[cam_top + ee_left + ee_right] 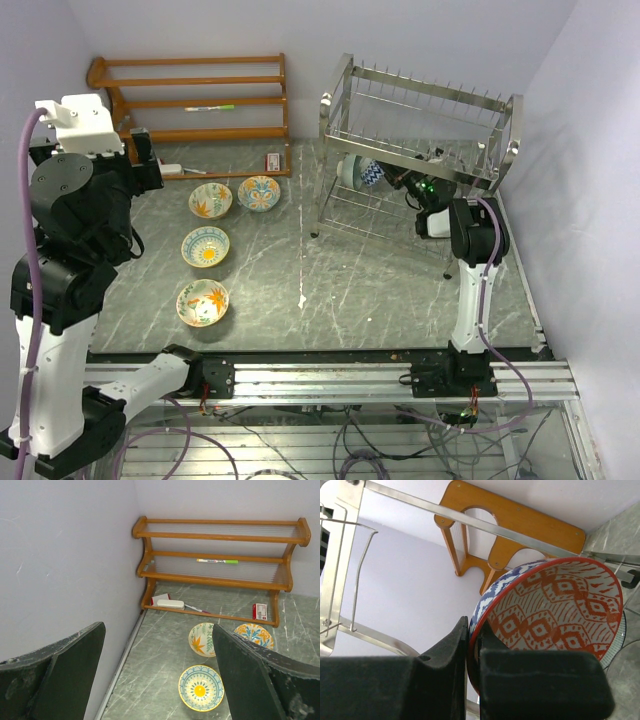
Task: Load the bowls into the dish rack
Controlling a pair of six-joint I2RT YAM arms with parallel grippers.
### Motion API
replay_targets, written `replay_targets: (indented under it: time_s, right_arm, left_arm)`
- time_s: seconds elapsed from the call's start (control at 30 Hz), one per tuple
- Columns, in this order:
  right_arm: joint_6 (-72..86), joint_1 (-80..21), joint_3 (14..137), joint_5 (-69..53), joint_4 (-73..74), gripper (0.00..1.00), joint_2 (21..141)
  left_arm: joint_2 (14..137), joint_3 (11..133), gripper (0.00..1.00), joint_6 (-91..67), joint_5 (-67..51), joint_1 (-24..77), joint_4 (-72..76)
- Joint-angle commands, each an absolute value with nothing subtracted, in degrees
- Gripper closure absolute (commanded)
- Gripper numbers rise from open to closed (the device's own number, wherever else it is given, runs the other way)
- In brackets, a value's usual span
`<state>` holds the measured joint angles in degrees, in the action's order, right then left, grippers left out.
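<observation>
Holding a red-patterned bowl [555, 605] inside the dish rack [337, 95], lower tier, with the right pincer [472, 630] clamped on its rim. Leaving four other bowls [205, 245] on the worktop [380, 290] near the wooden shelf [190, 85], below the left pincer [157, 630], spread wide and empty. Mostly undone, seemingly.

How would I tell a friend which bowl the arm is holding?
Find the silver wire rack at the back right. In its lower level, the right arm's tool pinches a bowl by its rim. Only it has red diamonds inside, blue outside.
</observation>
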<state>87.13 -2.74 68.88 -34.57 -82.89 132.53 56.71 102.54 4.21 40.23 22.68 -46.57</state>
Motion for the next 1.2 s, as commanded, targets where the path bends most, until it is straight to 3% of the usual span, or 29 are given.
replay_targets:
  time_s: [0.0,0.47,0.7,0.9,1.17]
  right_arm:
    - [89.26,-3.31,71.53,-32.29,-88.78,1.0,134.78]
    - [85.5,-4.57,70.1,-28.22,-78.46,1.0,134.53]
    - [80.3,-4.45,67.7,-27.15,-71.44,0.94,131.04]
    - [78.83,-3.88,70.5,-28.45,-67.62,0.77,132.1]
    - [76.23,-3.7,72.54,-29.0,-63.93,0.61,132.45]
  left_arm:
    - [56.91,102.31,0.01,5.27,41.09,23.2,-45.11]
    - [56.57,101.08,0.01,5.61,41.7,23.2,-44.77]
    - [56.47,100.98,0.01,5.72,41.99,23.16,-44.74]
    - [56.65,101.18,0.01,5.46,41.77,23.16,-44.82]
    - [57.01,101.66,0.01,5.45,41.73,23.2,-44.91]
